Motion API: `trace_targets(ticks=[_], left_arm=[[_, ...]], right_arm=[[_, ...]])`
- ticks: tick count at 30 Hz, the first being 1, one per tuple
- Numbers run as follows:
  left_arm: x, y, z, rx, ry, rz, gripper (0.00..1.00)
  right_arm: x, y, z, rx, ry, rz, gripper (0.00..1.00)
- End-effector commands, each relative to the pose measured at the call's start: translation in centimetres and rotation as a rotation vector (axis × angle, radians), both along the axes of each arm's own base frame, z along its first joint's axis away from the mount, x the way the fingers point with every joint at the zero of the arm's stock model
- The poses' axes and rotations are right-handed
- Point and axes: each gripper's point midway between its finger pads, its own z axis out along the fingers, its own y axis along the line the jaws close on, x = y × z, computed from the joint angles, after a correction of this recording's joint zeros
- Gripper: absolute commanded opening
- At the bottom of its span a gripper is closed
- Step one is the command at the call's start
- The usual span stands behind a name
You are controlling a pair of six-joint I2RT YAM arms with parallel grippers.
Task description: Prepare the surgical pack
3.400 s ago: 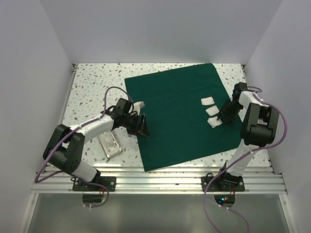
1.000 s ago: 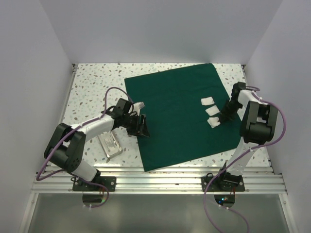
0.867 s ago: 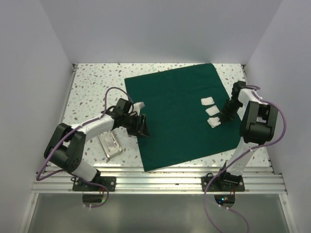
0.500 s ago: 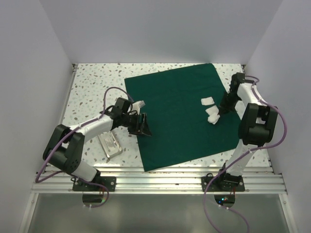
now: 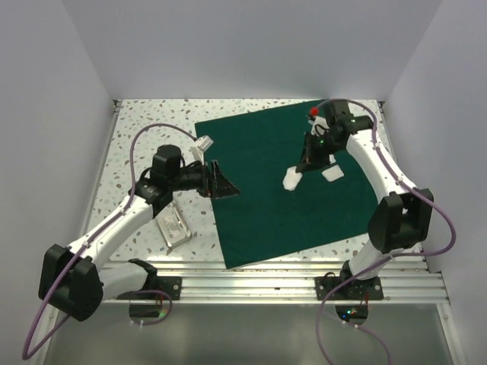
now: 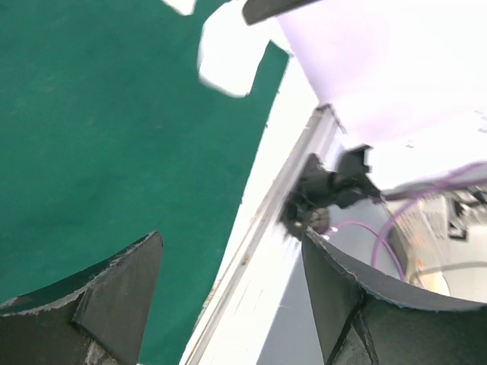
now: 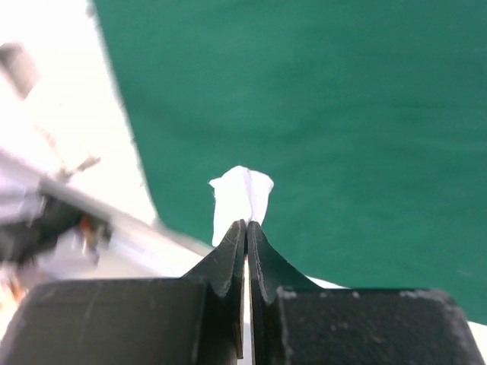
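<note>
Looking down from above, saw the surgical pack (image 5: 266, 217) spread flat on the bench (image 5: 144, 125) as one big dark green sheet, not yet folded into a bundle. Seemed soft, thin and light, likely to bend, droop and wrinkle once lifted. Looked matte, not shiny, so probably not slippery in a grip, yet likely to slide across the smooth bench if pushed. Not a thing to break, but easy to bunch up if dragged from the middle. Judged a corner or an edge the best place to take hold, pinching only a little cloth and lifting slowly to fold it over neatly. Judged two grips better than one for so wide a sheet, one at each near corner.

Found the left jaws wide apart with nothing between them, hanging right at the left edge of the surgical pack, about halfway along that edge. Found the right jaws squeezed shut on a small white pad (image 5: 291, 178), held over the middle of the surgical pack, lifted well clear of the cloth. Saw a second white pad (image 5: 332, 173) lying on the surgical pack, to the right of its middle. Noticed a small metal tray (image 5: 173, 226) on the bench, near the left edge of the surgical pack but apart from it.
</note>
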Motion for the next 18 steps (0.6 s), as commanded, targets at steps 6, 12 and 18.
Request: trace_targets(ticks=[6,12,18], left_arm=[[-2.9,0.3,5.0,-0.174,-0.187,-0.142,0.79],[-4.0,0.2,5.9,-0.224,-0.243,-0.196,0.82],[-6.4,0.2,6.3,-0.341,-0.278,-0.267,0.82]], right_arm=[[-9.4,10.2,8.9,0.31,-0.021,0.444,0.0],[-14.1,14.0,10.8,0.392,0.025,0.592,0.0],[-15.3,15.7,12.2,0.424,0.03,0.64,0.0]])
